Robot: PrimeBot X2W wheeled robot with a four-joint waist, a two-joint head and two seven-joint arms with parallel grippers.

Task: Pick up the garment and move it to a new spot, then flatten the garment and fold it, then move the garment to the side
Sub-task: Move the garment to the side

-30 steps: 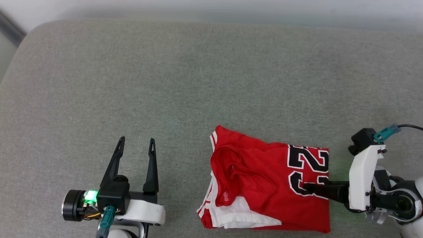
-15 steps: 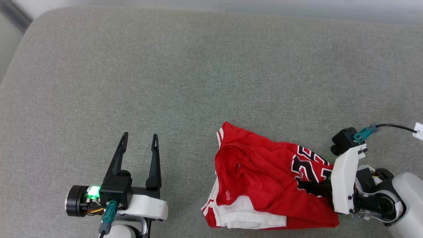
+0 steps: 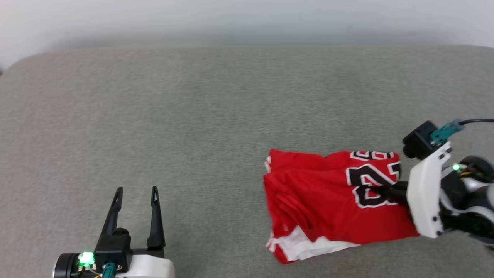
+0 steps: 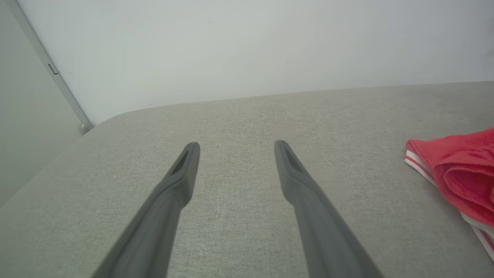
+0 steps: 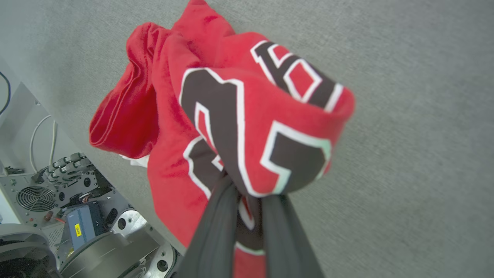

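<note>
While I watch from the head camera, the table (image 3: pixel 193 116) is the biggest thing: a matte grey woven covering with a fine weave and a rounded far-left corner. On its right part, in front of me, lies the garment (image 3: pixel 328 200), a soft red jersey shirt in a creased, roughly rectangular heap, with a white sleeve (image 3: pixel 308 243) and red-white striped trim at its near left. Black block numerals (image 3: pixel 370 185) outlined in white sit at its right end. They are folded over, so I cannot read them for sure. The right end effector (image 3: pixel 380 191) is pinched narrow on that printed fabric, which bulges over its dark fingertips and hides them. The left end effector (image 3: pixel 136 189) stands wide and holds nothing, well apart from the shirt. The left wrist camera cuts the shirt off at its right edge.
</note>
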